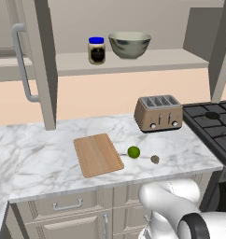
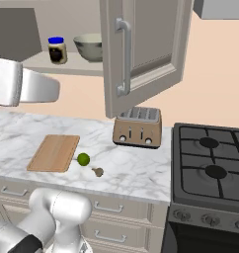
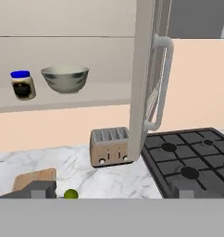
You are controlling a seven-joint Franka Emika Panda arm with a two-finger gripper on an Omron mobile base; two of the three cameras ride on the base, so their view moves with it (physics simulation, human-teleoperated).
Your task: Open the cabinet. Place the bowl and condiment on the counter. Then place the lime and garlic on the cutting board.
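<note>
The hand (image 3: 114, 192) is spread wide, holding and touching nothing. Cabinet (image 1: 40, 60) doors stand open; bowl (image 1: 130, 45) and condiment (image 1: 96, 50) share its shelf. On the bench (image 1: 49, 163), lime (image 1: 133, 151) lies at three o'clock of the cutting board (image 1: 97, 154), garlic (image 1: 155, 159) beyond.

Brown four-slot toaster (image 1: 158, 113) just left of black gas stove (image 1: 213, 123), drawer fronts (image 1: 68, 204) below

A peach-coloured wall (image 1: 101, 95) runs behind the worktop, flat and evenly lit. On the right sits a black gas hob (image 2: 210, 165) with round burners and dark grates. A tan four-slot toaster (image 1: 158, 113) stands just left of it, near the wall. Below, grey-beige drawer fronts (image 2: 109, 207) carry short horizontal silver handles. A grey hood (image 3: 195, 18) hangs above the hob.
</note>
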